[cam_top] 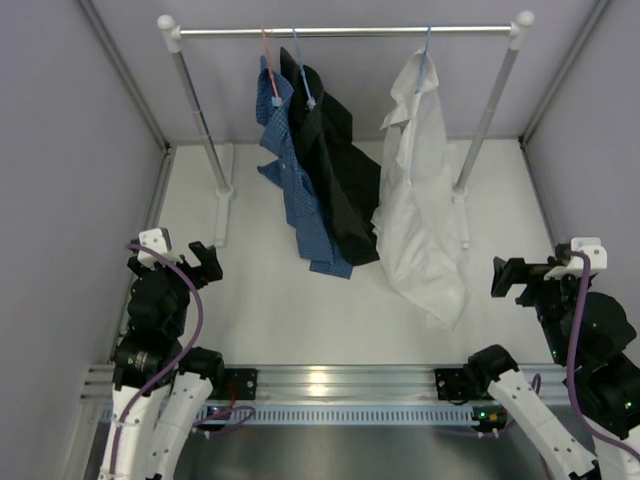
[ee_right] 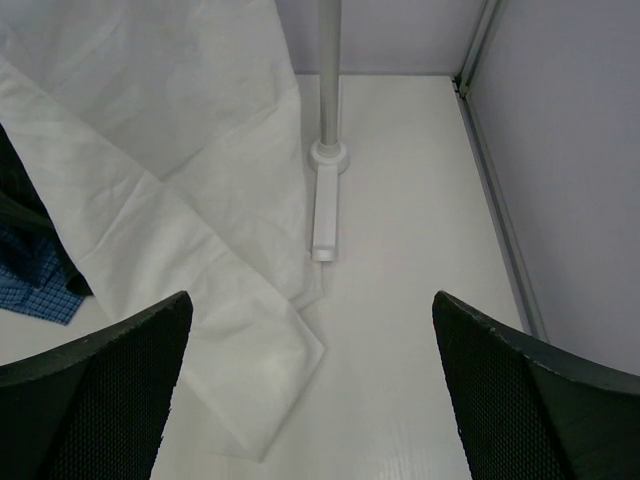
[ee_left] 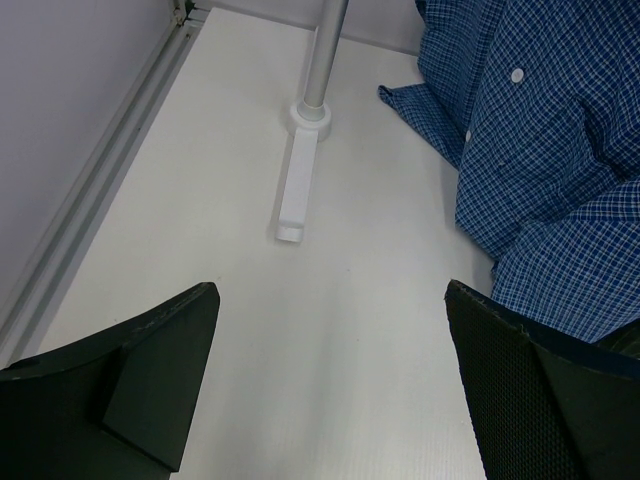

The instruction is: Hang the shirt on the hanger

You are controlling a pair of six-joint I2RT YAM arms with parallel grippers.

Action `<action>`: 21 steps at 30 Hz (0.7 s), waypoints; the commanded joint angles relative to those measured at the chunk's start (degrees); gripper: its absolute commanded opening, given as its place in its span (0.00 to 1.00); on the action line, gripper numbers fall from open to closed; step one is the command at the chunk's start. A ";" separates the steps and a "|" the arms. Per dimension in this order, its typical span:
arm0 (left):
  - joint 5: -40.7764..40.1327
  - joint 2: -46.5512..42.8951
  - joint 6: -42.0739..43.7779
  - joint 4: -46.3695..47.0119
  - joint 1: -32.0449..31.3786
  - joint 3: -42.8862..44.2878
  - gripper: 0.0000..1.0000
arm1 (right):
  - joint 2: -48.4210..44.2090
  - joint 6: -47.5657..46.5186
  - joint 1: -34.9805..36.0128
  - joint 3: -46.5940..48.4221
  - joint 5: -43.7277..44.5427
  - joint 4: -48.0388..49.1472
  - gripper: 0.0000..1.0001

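Observation:
The white shirt hangs on the light-blue wire hanger from the rail at the right. Its lower hem drapes onto the table; it also shows in the right wrist view. My left gripper is open and empty at the near left, well apart from the garments; its view shows bare table between the fingers. My right gripper is open and empty at the near right, just right of the shirt's hem; in its own view the hem's corner lies between the fingers.
A blue checked shirt on a red hanger and a black shirt on a blue hanger hang at the rail's left; the checked shirt also shows in the left wrist view. Rack posts with white feet stand at both sides. Walls enclose the table.

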 commanded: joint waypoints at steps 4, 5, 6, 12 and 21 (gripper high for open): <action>0.27 -0.42 -0.83 1.09 -0.04 -0.41 0.98 | 0.89 -0.68 -0.81 -0.51 -0.23 0.82 0.99; 0.36 -0.24 -0.83 1.18 -0.04 -0.41 0.98 | 1.15 -0.68 -0.81 -0.42 -0.06 1.08 1.00; 0.53 -0.16 -0.74 1.26 -0.04 -0.50 0.98 | 1.68 -0.68 -0.81 -0.42 -0.23 1.26 0.99; 1.15 -0.07 -0.74 1.35 -0.04 -0.58 0.98 | 2.47 -0.15 -0.81 -1.65 -0.32 3.10 0.99; 2.21 1.60 -0.48 1.53 -0.04 -0.41 0.98 | 4.93 0.11 -0.72 -3.85 -0.15 6.71 0.99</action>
